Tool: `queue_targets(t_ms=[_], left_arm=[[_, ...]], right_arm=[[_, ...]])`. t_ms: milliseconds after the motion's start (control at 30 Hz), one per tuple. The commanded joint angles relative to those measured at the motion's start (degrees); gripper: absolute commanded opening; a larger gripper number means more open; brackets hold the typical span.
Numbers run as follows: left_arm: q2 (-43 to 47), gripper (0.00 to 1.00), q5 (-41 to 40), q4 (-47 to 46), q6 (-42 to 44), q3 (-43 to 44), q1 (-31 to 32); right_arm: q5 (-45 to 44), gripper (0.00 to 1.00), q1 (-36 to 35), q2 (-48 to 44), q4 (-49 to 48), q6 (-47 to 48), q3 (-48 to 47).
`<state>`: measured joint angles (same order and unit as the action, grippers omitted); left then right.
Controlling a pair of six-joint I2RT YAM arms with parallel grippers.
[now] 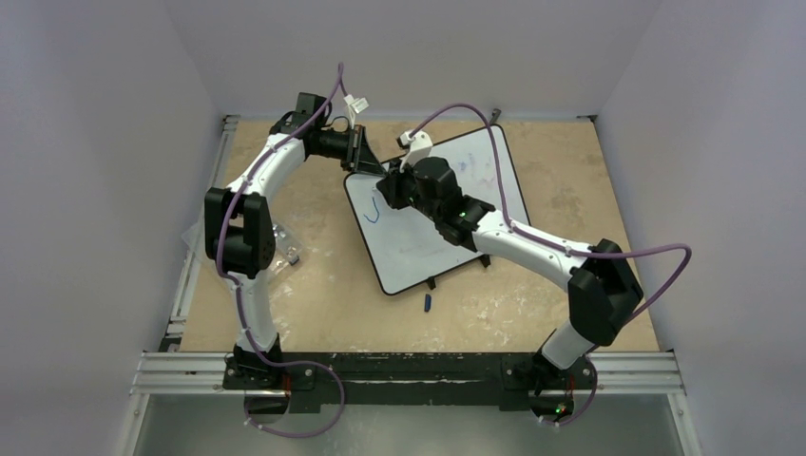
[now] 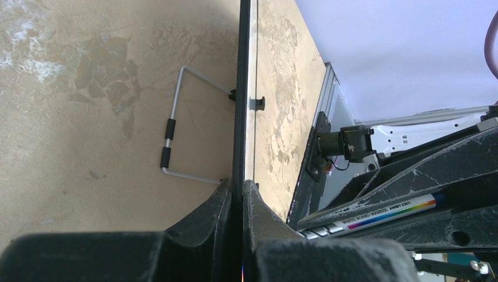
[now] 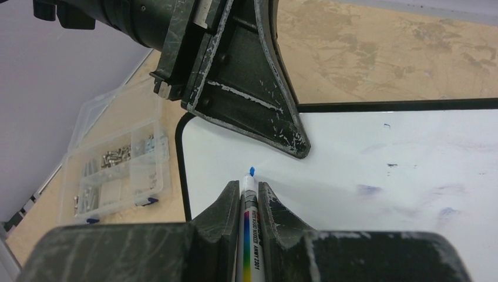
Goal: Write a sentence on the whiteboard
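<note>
The whiteboard (image 1: pixel 418 242) lies tilted on the table, black-framed, white face up. My left gripper (image 1: pixel 364 161) is shut on its far left edge; in the left wrist view the fingers (image 2: pixel 258 205) pinch the frame (image 2: pixel 242 88) edge-on. My right gripper (image 1: pixel 388 190) hovers over the board's upper left, shut on a whiteboard marker (image 3: pixel 249 229). The marker's blue tip (image 3: pixel 251 171) sits just at the white surface (image 3: pixel 382 170); I cannot tell whether it touches. Of the sentence, one blue hooked stroke (image 1: pixel 373 214) shows.
A clear plastic parts box (image 3: pixel 111 170) sits left of the board, also seen from above as the box (image 1: pixel 283 242). The blue marker cap (image 1: pixel 428 304) lies on the table before the board. Faint purple smudges (image 3: pixel 369 190) mark the board. A wire stand (image 2: pixel 173 126) sticks out behind it.
</note>
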<state>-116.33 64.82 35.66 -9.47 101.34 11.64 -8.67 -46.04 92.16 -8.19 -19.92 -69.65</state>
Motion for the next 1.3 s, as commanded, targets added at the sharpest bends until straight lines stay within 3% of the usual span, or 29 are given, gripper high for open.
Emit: queue_targets(t_ms=[0, 667, 1267], left_arm=[[4.9, 0.0, 2.51, -1.26, -0.11, 0.04, 0.49], [5.19, 0.0, 2.09, -0.69, -0.13, 0.25, 0.75], [5.51, 0.0, 1.45, 0.57, 0.95, 0.43, 1.36]], right_arm=[[0.45, 0.0, 0.22, -1.66, 0.45, -0.65, 1.44], [-2.58, 0.0, 0.24, -9.41, -1.81, -2.26, 5.31], [-4.91, 0.0, 0.18, -8.79, -2.24, -2.35, 7.78]])
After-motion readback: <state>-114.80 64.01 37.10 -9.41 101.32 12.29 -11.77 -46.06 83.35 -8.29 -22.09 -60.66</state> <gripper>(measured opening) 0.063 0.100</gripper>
